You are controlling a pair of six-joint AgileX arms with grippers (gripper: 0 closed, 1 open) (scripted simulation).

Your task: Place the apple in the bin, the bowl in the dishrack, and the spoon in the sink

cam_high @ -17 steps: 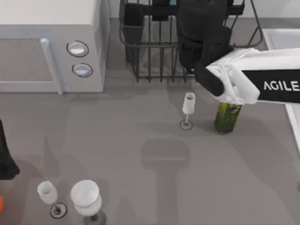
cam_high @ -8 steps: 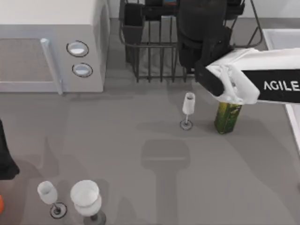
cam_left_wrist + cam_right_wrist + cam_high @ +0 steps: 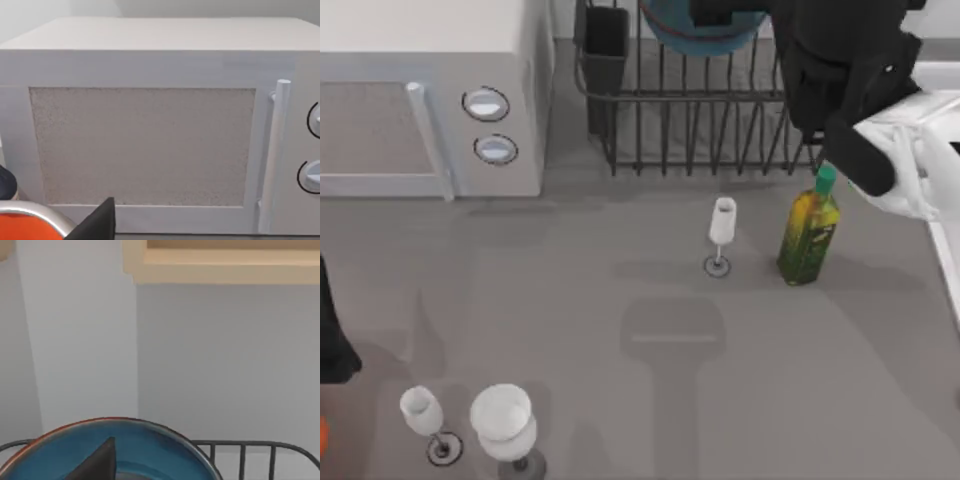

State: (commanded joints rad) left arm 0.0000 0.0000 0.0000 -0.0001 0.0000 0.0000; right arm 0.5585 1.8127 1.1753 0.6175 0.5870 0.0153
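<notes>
Bowl (image 3: 705,30) now uncovered in dishrack (image 3: 700,110).

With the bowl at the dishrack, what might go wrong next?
1. The right arm hangs just above the green-capped bottle; a low retreat might tip it.
2. The stemmed glass stands beside that bottle and could fall too.
3. The bowl sits at the dishrack's far edge; its seating can't be confirmed.
</notes>
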